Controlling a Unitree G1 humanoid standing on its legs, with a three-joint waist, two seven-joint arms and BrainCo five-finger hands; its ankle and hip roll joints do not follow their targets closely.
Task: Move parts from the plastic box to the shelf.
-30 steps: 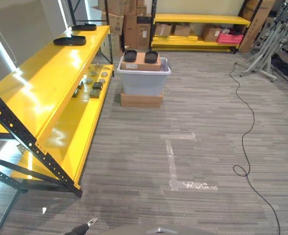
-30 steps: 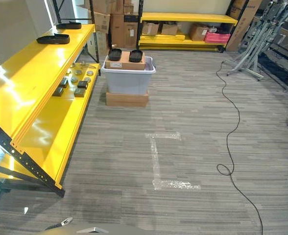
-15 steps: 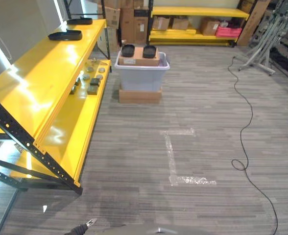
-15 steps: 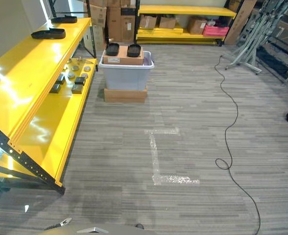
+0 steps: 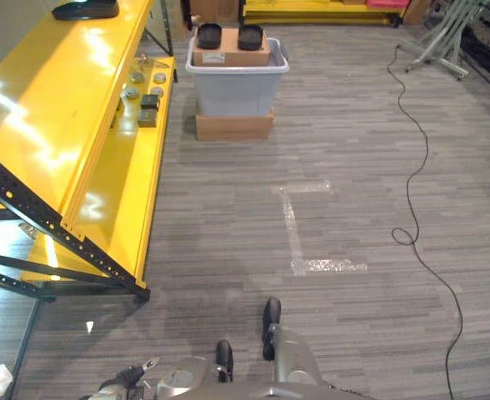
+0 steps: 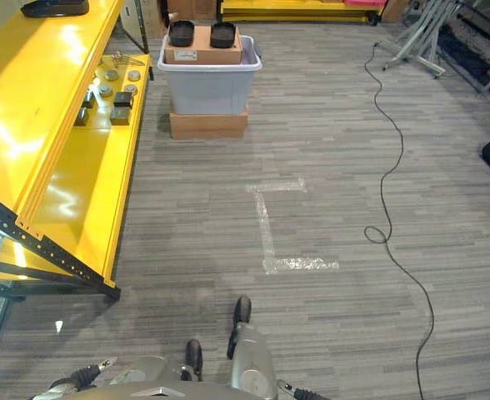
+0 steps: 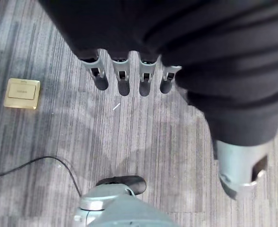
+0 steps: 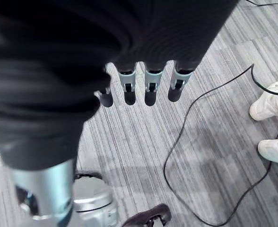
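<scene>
- Landmark: plastic box (image 5: 235, 83), grey, standing on a flat cardboard base (image 5: 233, 127) on the carpet, well ahead of the robot.
- Parts: a cardboard carton (image 5: 231, 57) sits across the top of the plastic box; two black parts (image 5: 208, 36) rest side by side on the carton, their row running crosswise to the robot's line of sight.
- Shelf (image 5: 78, 108), yellow, stands just left of the plastic box and runs back toward the robot. Its lower level carries small round and dark block items (image 5: 145, 102) level with the box; one black tray-like part (image 5: 85, 10) lies on the upper level.
- Left hand (image 7: 129, 78): empty, fingers straight and relaxed, hanging over bare carpet. A brass floor plate (image 7: 21, 93) lies near it.
- Right hand (image 8: 139, 87): same, released, nothing in it. A person's white shoes (image 8: 271, 106) stand nearby.
- Key relation: the parts lie far forward of both hands and slightly left of centre, so the left hand looks marginally nearer. Judgement: a walk up to the plastic box is needed before any reach.
- Writing: a white label on the carton front faces the robot; too small to read.
- White tape mark (image 5: 299, 229) lies on the carpet between robot and plastic box.
</scene>
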